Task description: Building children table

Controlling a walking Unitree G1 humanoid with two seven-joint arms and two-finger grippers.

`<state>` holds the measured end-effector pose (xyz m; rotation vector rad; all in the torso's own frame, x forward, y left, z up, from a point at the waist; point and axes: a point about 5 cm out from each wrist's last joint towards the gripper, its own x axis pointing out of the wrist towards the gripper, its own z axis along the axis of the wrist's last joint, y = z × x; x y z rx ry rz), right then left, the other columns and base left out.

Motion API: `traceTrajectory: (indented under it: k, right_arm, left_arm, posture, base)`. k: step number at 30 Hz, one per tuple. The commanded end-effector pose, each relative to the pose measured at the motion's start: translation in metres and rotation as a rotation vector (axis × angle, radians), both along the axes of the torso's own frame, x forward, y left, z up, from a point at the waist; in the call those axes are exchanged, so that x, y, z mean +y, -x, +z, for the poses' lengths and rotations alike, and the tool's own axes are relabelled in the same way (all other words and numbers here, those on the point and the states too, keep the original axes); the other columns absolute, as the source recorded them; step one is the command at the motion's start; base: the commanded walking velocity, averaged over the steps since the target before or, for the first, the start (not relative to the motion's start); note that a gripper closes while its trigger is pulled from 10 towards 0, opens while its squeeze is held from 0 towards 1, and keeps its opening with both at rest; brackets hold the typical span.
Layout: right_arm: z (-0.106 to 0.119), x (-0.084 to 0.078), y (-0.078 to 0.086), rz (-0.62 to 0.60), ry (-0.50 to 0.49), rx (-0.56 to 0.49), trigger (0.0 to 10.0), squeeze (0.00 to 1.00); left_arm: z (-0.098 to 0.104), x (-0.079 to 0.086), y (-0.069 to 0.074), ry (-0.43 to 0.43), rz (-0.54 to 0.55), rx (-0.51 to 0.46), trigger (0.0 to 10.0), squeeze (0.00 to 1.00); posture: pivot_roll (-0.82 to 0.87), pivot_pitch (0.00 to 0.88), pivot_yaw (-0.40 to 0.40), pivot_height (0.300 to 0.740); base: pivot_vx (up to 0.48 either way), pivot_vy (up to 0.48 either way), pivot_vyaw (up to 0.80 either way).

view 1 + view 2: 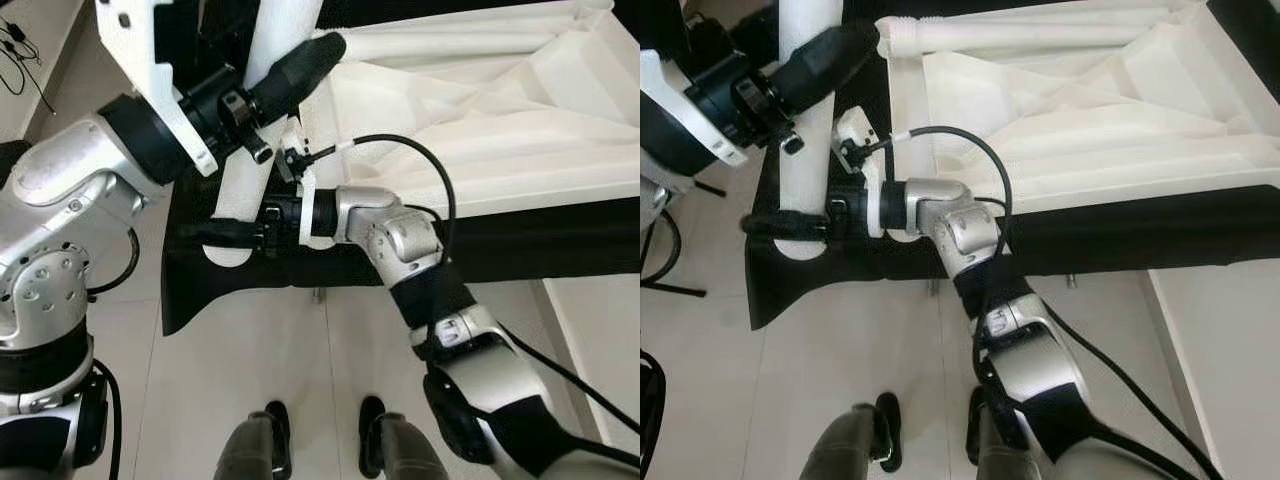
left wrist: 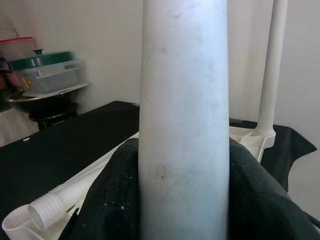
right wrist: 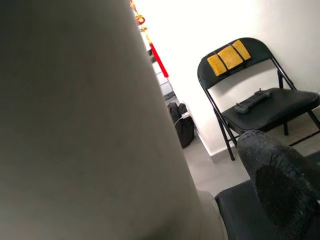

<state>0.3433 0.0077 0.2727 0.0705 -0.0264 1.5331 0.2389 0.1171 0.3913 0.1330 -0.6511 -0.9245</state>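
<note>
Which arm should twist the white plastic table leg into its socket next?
Left. The left claw grips the white plastic table leg higher up; the right claw is open around its base, better placed to steady it.

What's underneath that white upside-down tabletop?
The white tabletop lies on a black cloth, which shows along its near edge and hangs over the side. Whatever the cloth covers is hidden. The left gripper clamps an upright white leg; the right is open around it.
</note>
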Motion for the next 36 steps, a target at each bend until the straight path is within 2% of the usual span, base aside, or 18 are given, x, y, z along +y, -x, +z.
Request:
traceTrajectory:
  k: [1, 8, 9, 12, 20, 21, 23, 24, 32, 33, 36]
  right_arm:
    - [0.009, 0.024, 0.009, 0.045, -0.008, -0.030, 10.0, 0.00]
    - [0.021, 0.020, 0.011, 0.081, -0.099, -0.068, 10.0, 0.00]
    - [0.028, 0.019, 0.015, 0.112, -0.142, -0.066, 10.0, 0.00]
    - [0.034, 0.017, 0.022, 0.167, -0.188, -0.072, 10.0, 0.00]
    - [0.036, 0.017, 0.029, 0.218, -0.207, -0.085, 10.0, 0.00]
    - [0.037, 0.018, 0.033, 0.244, -0.209, -0.106, 8.2, 0.00]
    - [0.037, 0.018, 0.033, 0.244, -0.209, -0.106, 8.2, 0.00]
    - [0.037, 0.018, 0.034, 0.255, -0.209, -0.111, 0.0, 0.00]
    - [0.036, 0.020, 0.042, 0.305, -0.176, -0.141, 0.0, 0.00]
    - [0.034, 0.021, 0.042, 0.296, -0.148, -0.155, 0.0, 0.00]
    - [0.033, 0.021, 0.042, 0.293, -0.141, -0.158, 0.0, 0.00]
  left_arm:
    - [-0.010, -0.022, 0.009, -0.053, -0.171, 0.015, 0.0, 0.00]
    - [-0.013, -0.017, 0.003, -0.038, -0.183, 0.033, 0.0, 0.00]
    - [-0.012, -0.015, 0.000, -0.026, -0.169, 0.034, 0.0, 0.00]
    - [-0.011, -0.010, -0.001, -0.010, -0.152, 0.027, 0.0, 0.00]
    - [-0.009, -0.003, -0.003, 0.002, -0.138, 0.020, 0.0, 0.00]
    - [-0.007, -0.002, -0.006, 0.005, -0.134, 0.017, 0.0, 0.00]
    - [-0.007, -0.002, -0.006, 0.005, -0.134, 0.017, 0.0, 0.00]
    - [-0.006, -0.002, -0.006, 0.008, -0.131, 0.014, 0.0, 0.00]
    - [0.005, 0.000, 0.002, 0.016, -0.129, -0.013, 0.0, 0.00]
    - [0.008, 0.006, 0.013, 0.016, -0.132, -0.032, 0.0, 0.00]
    - [0.008, 0.007, 0.016, 0.016, -0.134, -0.038, 0.0, 0.00]
  posture:
    - [0.07, 0.292, 0.060, 0.740]
    - [0.08, 0.289, 0.063, 0.740]
    - [0.07, 0.290, 0.064, 0.740]
    - [0.07, 0.290, 0.067, 0.740]
    - [0.08, 0.285, 0.068, 0.740]
    - [0.08, 0.283, 0.066, 0.740]
    - [0.08, 0.283, 0.066, 0.740]
    - [0.08, 0.281, 0.067, 0.740]
    - [0.08, 0.282, 0.066, 0.740]
    - [0.08, 0.284, 0.068, 0.740]
    - [0.08, 0.284, 0.068, 0.740]
  base:
    - [0.000, 0.000, 0.00]
    - [0.000, 0.000, 0.00]
    - [0.000, 0.000, 0.00]
    - [0.000, 0.000, 0.00]
    - [0.000, 0.000, 0.00]
    - [0.000, 0.000, 0.00]
    - [0.000, 0.000, 0.00]
    - [0.000, 0.000, 0.00]
    - [0.000, 0.000, 0.00]
    - [0.000, 0.000, 0.00]
    - [0.000, 0.000, 0.00]
